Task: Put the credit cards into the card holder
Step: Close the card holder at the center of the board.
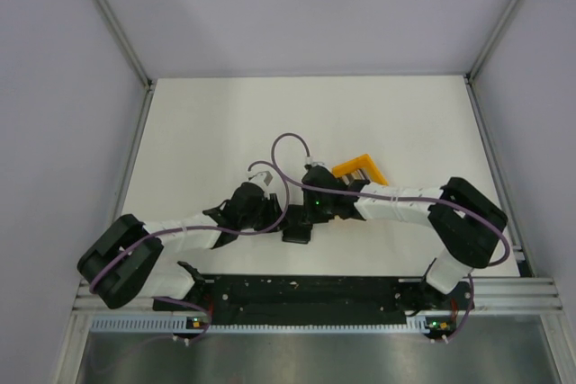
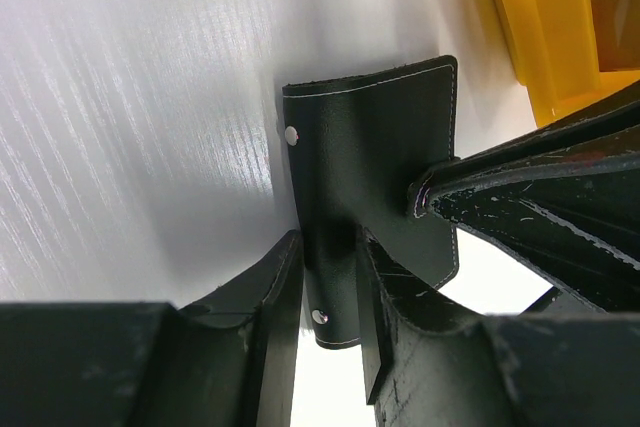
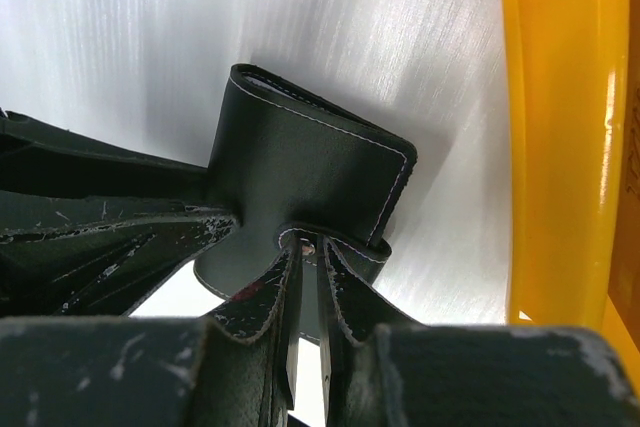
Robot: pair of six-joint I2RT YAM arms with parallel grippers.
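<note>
The card holder [image 1: 297, 233] is a black folder with white stitching and metal snaps, held above the white table between both grippers. In the left wrist view my left gripper [image 2: 328, 244] is shut on one flap of the card holder [image 2: 370, 137], next to a snap. My right gripper [image 2: 420, 193] pinches the other flap from the right. In the right wrist view my right gripper [image 3: 310, 247] is shut on a thin flap of the card holder [image 3: 300, 147] at a snap, with the left gripper [image 3: 205, 199] gripping from the left. The credit cards are hidden.
An orange plastic bin [image 1: 360, 168] stands just right of and behind the grippers; it fills the right side of the right wrist view [image 3: 560, 147] and the top right of the left wrist view [image 2: 545, 27]. White walls enclose the table [image 1: 216, 123].
</note>
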